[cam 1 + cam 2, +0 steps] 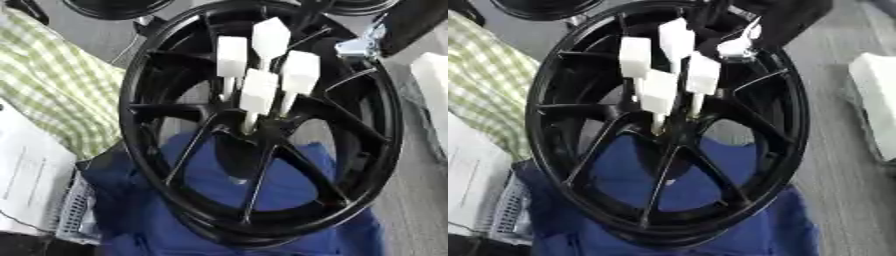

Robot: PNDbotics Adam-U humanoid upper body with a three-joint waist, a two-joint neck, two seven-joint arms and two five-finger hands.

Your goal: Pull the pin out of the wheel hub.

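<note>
A black wheel point(262, 125) stands tilted on blue cloth point(219, 220). Four white pins point(260, 90) stick out of its hub — clustered at centre. The right robot hand point(741, 45) shows at the wheel's upper rim, near the pins; its fingers cannot be made out.
</note>
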